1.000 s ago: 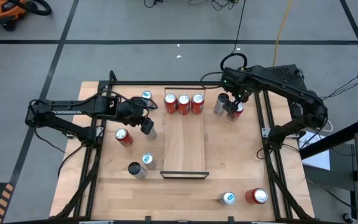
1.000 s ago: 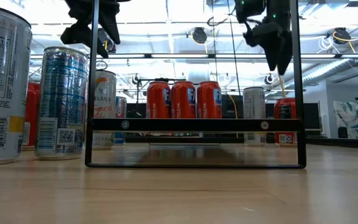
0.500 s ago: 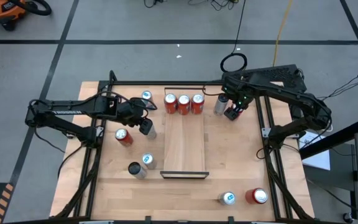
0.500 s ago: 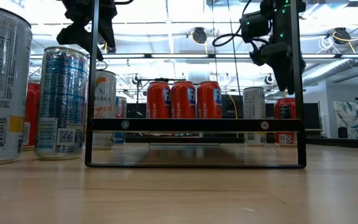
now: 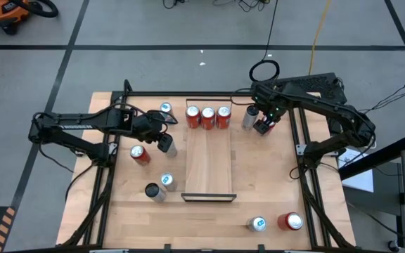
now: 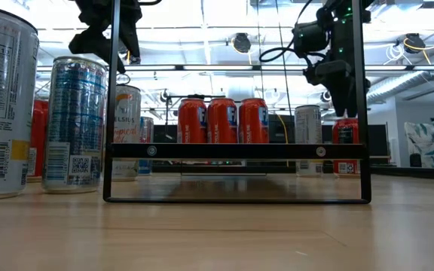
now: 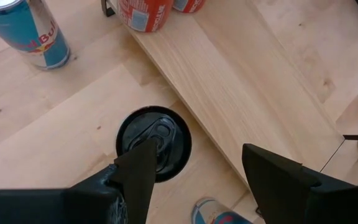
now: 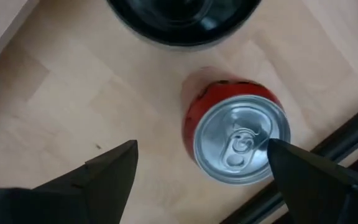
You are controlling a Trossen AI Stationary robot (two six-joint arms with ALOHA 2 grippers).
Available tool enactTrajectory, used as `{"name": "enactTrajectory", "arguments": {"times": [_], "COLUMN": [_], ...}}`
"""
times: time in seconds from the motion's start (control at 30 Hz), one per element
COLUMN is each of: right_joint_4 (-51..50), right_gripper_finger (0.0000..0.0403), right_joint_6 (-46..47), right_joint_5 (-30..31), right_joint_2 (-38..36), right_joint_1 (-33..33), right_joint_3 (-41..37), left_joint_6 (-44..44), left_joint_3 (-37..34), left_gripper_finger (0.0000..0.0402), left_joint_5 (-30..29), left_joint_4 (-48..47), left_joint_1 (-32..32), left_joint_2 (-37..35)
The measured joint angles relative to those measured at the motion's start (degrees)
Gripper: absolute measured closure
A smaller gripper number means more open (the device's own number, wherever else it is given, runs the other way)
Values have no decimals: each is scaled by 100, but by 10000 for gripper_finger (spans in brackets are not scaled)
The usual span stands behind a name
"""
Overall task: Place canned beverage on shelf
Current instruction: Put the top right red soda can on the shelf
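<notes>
Red can [image 8: 238,140] between spread fingers [image 8: 98,171] — upright.

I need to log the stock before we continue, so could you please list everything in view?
Shelf: 1, light wood, centre of the table.
Red cans on shelf: 3, red, row at its far end.
Loose red cans: 3, red; left of shelf, under right gripper, near right corner.
Blue-and-silver cans: 3; far left of shelf, near left, near right corner.
Dark-topped cans: 3; under left gripper, near left, right of shelf's far end.
Left gripper: open, above a dark-topped can.
Right gripper: open, above a red can.
</notes>
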Motion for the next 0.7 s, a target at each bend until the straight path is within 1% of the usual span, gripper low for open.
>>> {"name": "enactTrajectory", "arguments": {"times": [0.2,0.57,0.7], "right_joint_4": [296,330,340], "right_gripper_finger": [67,67,64], "right_joint_6": [-35,-150,-147], "right_joint_5": [18,-29,-211], "right_joint_2": [2,2,49], "right_joint_1": [-175,-467,-574], "right_joint_3": [0,0,13], "left_joint_6": [0,0,0], "left_joint_3": [0,0,0], "left_gripper_finger": [159,159,159], "left_joint_5": [-9,-82,-92], "left_joint_4": [4,6,6], "left_joint_1": [0,0,0], "left_joint_2": [-1,-1,0]}}
